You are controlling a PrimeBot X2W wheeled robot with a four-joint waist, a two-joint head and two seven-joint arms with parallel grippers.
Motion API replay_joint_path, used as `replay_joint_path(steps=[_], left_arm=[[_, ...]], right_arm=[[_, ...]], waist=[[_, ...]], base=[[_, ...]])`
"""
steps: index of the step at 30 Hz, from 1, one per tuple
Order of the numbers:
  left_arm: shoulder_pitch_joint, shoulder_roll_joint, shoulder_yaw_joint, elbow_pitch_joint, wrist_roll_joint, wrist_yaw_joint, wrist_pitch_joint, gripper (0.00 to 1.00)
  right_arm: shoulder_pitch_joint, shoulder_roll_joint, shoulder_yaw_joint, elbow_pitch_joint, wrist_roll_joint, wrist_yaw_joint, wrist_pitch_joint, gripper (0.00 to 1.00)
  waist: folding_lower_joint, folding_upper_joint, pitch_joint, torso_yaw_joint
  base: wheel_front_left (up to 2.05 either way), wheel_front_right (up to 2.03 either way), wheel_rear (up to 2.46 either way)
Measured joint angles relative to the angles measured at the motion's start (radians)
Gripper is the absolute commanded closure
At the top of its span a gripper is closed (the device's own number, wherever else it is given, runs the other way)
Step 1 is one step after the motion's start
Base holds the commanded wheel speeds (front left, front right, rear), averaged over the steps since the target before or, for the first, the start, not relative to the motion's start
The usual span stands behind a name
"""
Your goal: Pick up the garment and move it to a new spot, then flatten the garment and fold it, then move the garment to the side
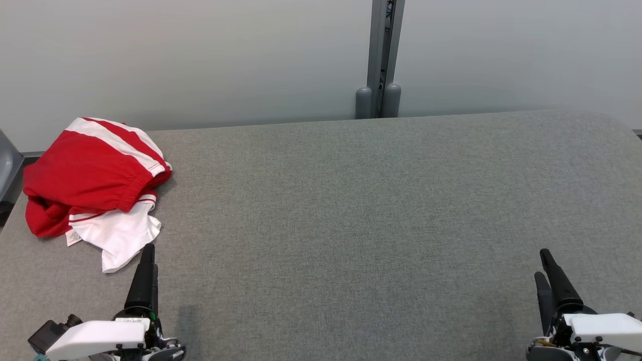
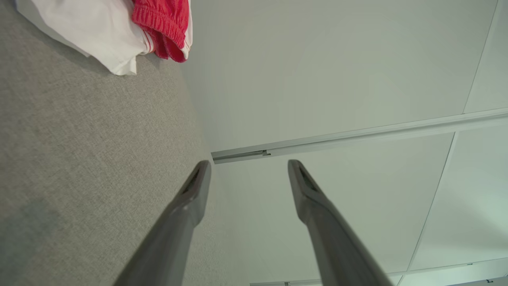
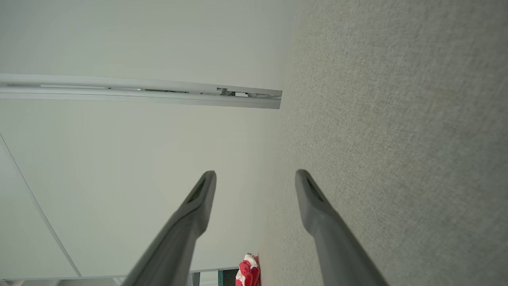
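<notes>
Pincers sit nearest, low at either side of a grey fabric-covered surface point(image 1: 351, 210). On the left, the left pincer point(image 1: 147, 250) points away from the robot. Its two long dark fingers are spread apart with nothing between them. From its wrist, the gap frames the surface's far edge and pale wall. On the right, the right pincer point(image 1: 541, 263) is likewise spread and empty, over bare surface.

Just beyond the left pincer's tips, not touching them, lies the garment point(image 1: 90, 185). It is a crumpled heap of red cloth with white stripes. A white part spills toward the robot, and a small label point(image 1: 73, 237) shows at the near edge. The heap rests at the far left of the surface.

Behind the surface stands a pale wall point(image 1: 200, 60), split by a grey upright post point(image 1: 379, 60).
</notes>
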Motion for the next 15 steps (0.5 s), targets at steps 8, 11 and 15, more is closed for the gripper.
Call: replay_joint_path(steps=[8, 11, 15], left_arm=[[0.001, 0.002, -0.029, -0.053, 0.148, 0.031, -0.033, 0.00], [0.005, 0.003, -0.039, -0.070, 0.205, 0.043, -0.045, 0.00], [0.006, 0.004, -0.053, -0.087, 0.289, 0.055, -0.061, 0.00]], right_arm=[[0.000, -0.002, -0.003, -0.043, -0.145, 0.000, -0.035, 0.00], [0.000, -0.003, -0.001, -0.061, -0.212, 0.000, -0.045, 0.00], [0.002, -0.005, 0.010, -0.090, -0.320, 0.000, -0.062, 0.00]], waist=[[-0.0001, 0.0000, -0.001, -0.001], [0.0000, 0.0000, -0.001, -0.001], [-0.0001, 0.0000, -0.001, -0.001]], base=[[0.00, 0.00, 0.00], [0.00, 0.00, 0.00], [0.00, 0.00, 0.00]])
